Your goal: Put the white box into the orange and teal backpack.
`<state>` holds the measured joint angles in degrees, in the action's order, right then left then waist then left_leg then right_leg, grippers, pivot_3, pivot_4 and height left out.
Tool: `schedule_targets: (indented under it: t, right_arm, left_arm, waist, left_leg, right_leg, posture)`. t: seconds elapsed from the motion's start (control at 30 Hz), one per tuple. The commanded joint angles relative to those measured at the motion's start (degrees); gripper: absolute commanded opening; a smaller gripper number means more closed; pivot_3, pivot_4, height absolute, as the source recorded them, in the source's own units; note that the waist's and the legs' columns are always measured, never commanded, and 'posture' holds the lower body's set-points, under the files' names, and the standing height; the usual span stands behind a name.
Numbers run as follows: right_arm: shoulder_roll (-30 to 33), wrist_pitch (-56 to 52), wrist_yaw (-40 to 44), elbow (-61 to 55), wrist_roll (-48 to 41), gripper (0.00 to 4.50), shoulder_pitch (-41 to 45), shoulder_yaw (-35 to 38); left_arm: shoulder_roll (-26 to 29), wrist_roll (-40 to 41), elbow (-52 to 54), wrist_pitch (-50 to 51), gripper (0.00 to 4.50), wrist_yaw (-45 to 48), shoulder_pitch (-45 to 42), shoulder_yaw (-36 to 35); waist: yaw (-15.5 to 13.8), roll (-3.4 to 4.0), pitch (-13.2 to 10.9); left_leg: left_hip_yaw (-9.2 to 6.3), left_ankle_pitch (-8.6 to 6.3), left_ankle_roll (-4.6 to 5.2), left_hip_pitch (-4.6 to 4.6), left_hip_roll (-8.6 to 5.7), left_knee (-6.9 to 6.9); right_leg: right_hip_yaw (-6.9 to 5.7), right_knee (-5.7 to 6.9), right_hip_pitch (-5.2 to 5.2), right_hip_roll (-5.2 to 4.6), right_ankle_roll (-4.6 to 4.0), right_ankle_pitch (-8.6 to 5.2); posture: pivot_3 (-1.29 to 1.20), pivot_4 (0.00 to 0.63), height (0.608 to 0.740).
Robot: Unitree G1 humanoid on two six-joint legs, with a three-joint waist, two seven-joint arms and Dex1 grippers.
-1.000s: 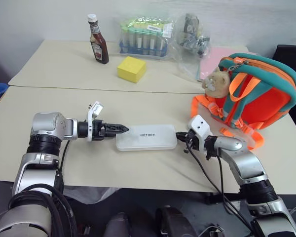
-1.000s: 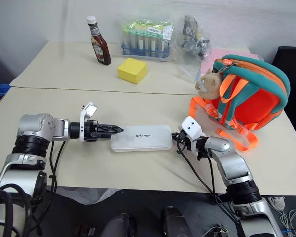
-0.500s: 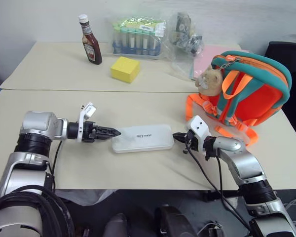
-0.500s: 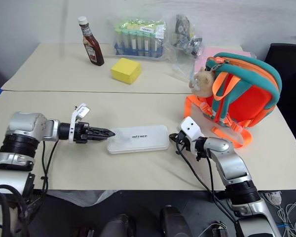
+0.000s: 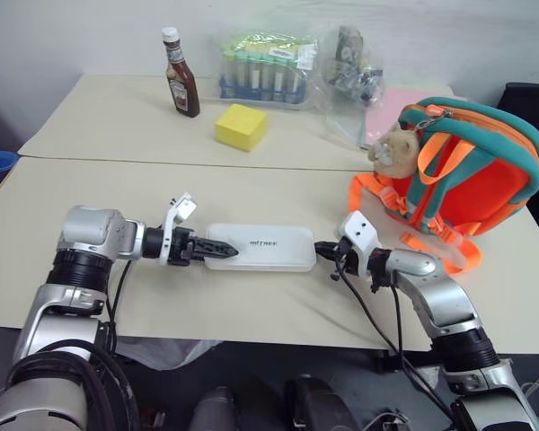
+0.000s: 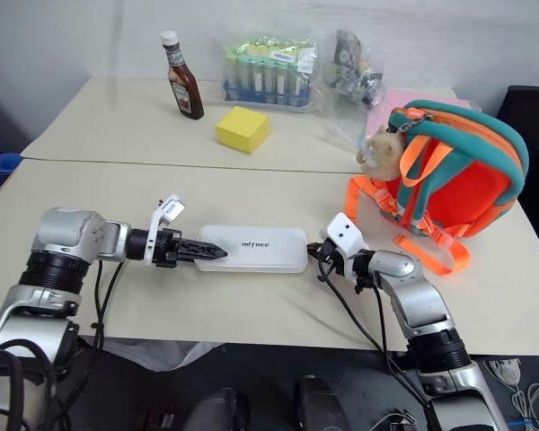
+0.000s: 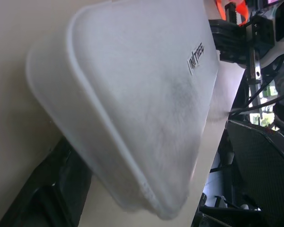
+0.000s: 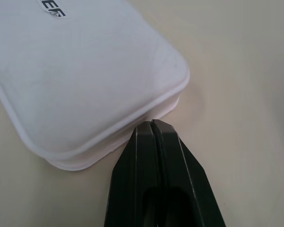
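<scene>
The white box lies flat on the near table, lettering up, between my two grippers. My left gripper stands open at the box's left end, its fingers reaching over and under that end; in the left wrist view one dark finger shows beneath the box. My right gripper is shut, and its closed tips touch the rim of the box's right end. The orange and teal backpack stands upright at the right, a beige plush toy hanging on it, beyond my right arm.
On the far table stand a sauce bottle, a yellow sponge block, a rack of tubes and a clear plastic bag. Orange straps trail on the table close to my right gripper. A dark chair sits far right.
The camera swayed. My left gripper drew back a little, then came in over the box's left end. The right gripper stayed at the right end.
</scene>
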<state>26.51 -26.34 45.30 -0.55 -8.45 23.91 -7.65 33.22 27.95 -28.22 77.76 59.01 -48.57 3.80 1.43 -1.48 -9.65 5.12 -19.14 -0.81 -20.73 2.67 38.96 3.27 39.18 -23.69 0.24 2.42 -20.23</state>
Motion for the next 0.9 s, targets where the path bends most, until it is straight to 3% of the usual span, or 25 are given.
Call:
schedule_targets:
  t: [0.03,0.07,0.17,0.3,0.47,0.53,0.63,0.9]
  right_arm:
    - [0.01,0.93,0.12,-1.94,-0.69,0.0,-0.24,0.08]
    - [0.25,0.95,0.2,-2.02,-0.67,0.0,-0.44,0.18]
    - [0.82,1.19,0.36,-1.94,-0.47,0.0,-0.93,0.38]
    - [1.13,1.34,0.25,-1.97,-0.38,0.0,-1.37,0.58]
    - [2.27,1.32,0.01,-3.51,-0.79,0.0,-2.99,1.89]
    - [2.75,0.37,-0.14,-5.17,-2.04,0.0,-4.02,3.43]
    - [4.31,-4.1,-0.6,-10.64,-6.61,0.59,-7.27,9.31]
    - [11.07,-18.13,-1.14,-26.03,-22.64,3.26,-20.53,32.59]
  left_arm:
    - [-2.42,0.55,-1.81,0.75,4.47,-2.27,-0.39,-0.91]
    - [-2.31,0.96,-1.58,1.26,4.47,-1.92,-0.61,-1.31]
    - [-1.2,1.86,-1.63,2.08,3.88,-1.11,-1.23,-2.16]
    - [1.11,3.02,-1.12,2.89,2.68,0.71,-1.49,-2.35]
    - [4.43,6.98,3.67,5.53,1.48,3.54,-0.37,-2.67]
    - [4.34,8.53,5.24,6.55,1.33,3.29,0.36,-3.56]
    - [3.1,11.11,9.06,9.21,1.33,2.06,1.82,-6.2]
    - [-3.44,15.25,16.06,14.63,1.33,-6.65,3.05,-19.41]
  waist:
    - [0.02,0.0,0.0]
    - [0.09,0.0,0.0]
    - [0.34,0.0,0.0]
    - [0.62,-0.01,-0.01]
    - [1.06,-0.01,-0.01]
    - [1.19,-0.01,-0.01]
    - [1.22,-0.01,-0.01]
    - [0.32,-0.05,-0.01]
  left_leg:
    - [0.0,-0.01,0.02,0.0,-0.02,0.02]
    - [0.0,-0.02,0.03,-0.01,-0.03,0.03]
    - [0.01,-0.03,0.02,-0.01,-0.03,0.01]
    - [0.0,-0.02,-0.02,-0.38,0.02,0.11]
    - [0.05,0.04,-0.13,-0.56,0.04,0.12]
    - [0.05,0.04,-0.13,-0.56,0.04,0.12]
    - [0.04,0.05,-0.13,-0.6,0.04,0.1]
    - [0.04,0.04,-0.11,-0.69,0.02,0.16]
  right_leg:
    - [0.0,0.0,0.01,-0.02,0.0,0.0]
    - [0.0,0.0,0.02,-0.03,0.01,0.0]
    - [0.0,0.01,0.0,-0.01,0.01,0.0]
    - [0.0,0.15,-0.35,0.04,0.01,0.0]
    - [0.02,0.37,-0.67,0.05,0.01,0.0]
    - [0.03,0.39,-0.67,0.05,0.0,0.0]
    - [0.03,0.38,-0.7,0.06,0.0,0.0]
    - [0.06,0.37,-0.72,0.07,0.01,0.0]
  posture:
    - [0.0,0.15,0.74]
    - [0.0,0.15,0.74]
    - [0.0,0.15,0.74]
    - [0.0,0.15,0.74]
    - [0.0,0.15,0.74]
    - [0.0,0.15,0.74]
    - [0.0,0.15,0.74]
    - [0.0,0.15,0.74]
